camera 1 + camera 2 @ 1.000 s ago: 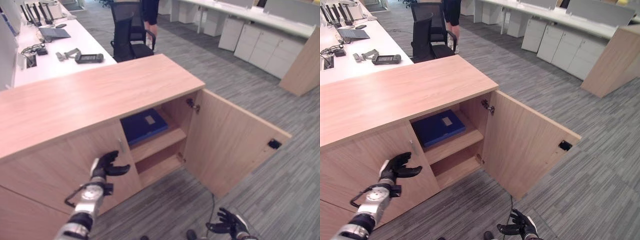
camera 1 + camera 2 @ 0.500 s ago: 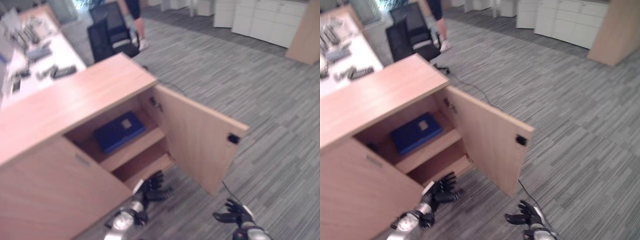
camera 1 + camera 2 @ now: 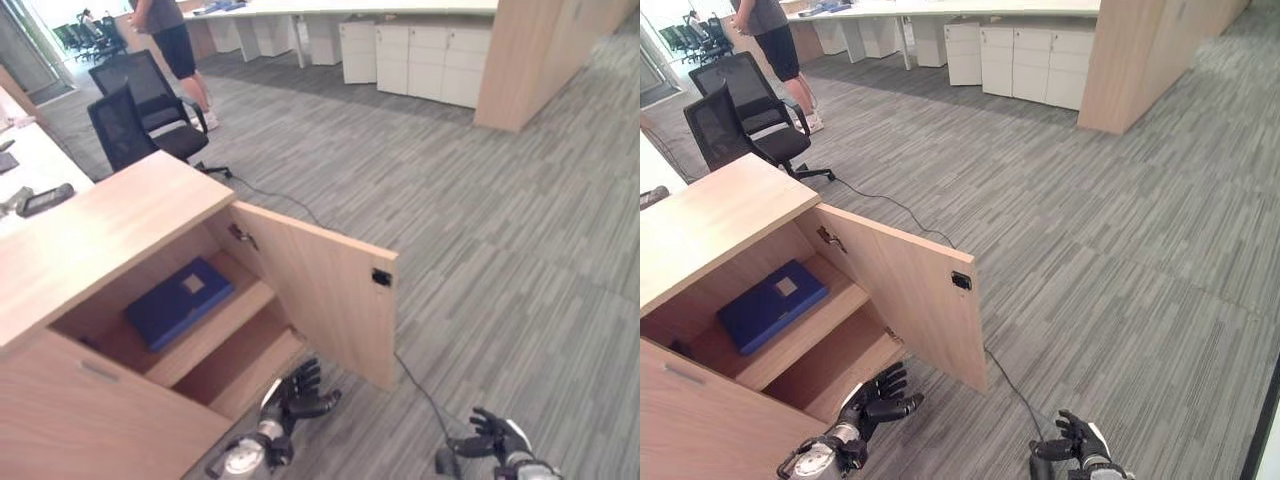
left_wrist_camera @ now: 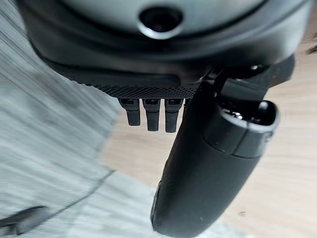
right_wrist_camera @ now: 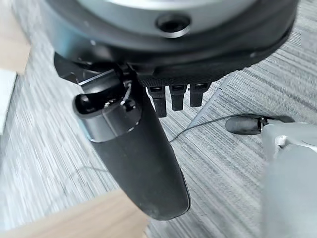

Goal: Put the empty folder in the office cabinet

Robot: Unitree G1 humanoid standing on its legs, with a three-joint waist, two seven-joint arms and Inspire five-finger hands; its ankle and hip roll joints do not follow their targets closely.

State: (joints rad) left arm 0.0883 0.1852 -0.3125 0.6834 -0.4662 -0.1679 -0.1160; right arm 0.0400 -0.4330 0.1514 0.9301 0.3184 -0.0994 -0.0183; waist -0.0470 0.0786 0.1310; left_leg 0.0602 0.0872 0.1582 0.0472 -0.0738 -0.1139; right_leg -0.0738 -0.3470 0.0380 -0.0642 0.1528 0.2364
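Note:
A blue folder (image 3: 178,302) with a pale label lies flat on the upper shelf of the wooden office cabinet (image 3: 110,225). The cabinet's right door (image 3: 320,300) stands wide open. My left hand (image 3: 298,392) hangs low in front of the bottom shelf, fingers spread and holding nothing; its thumb (image 4: 208,168) shows against the wood in the left wrist view. Over the carpet to the right, my right hand (image 3: 492,437) is open and empty too, its thumb (image 5: 138,158) above grey floor.
The cabinet's left door (image 3: 100,420) is closed. Two black office chairs (image 3: 140,110) stand behind the cabinet, with a person (image 3: 175,45) beyond them. White cabinets (image 3: 420,65) and a wooden partition (image 3: 530,55) line the far side. Grey carpet spreads to the right.
The camera has swung right. My left hand has moved across from in front of the closed left door to in front of the bottom shelf. The folder lies as before.

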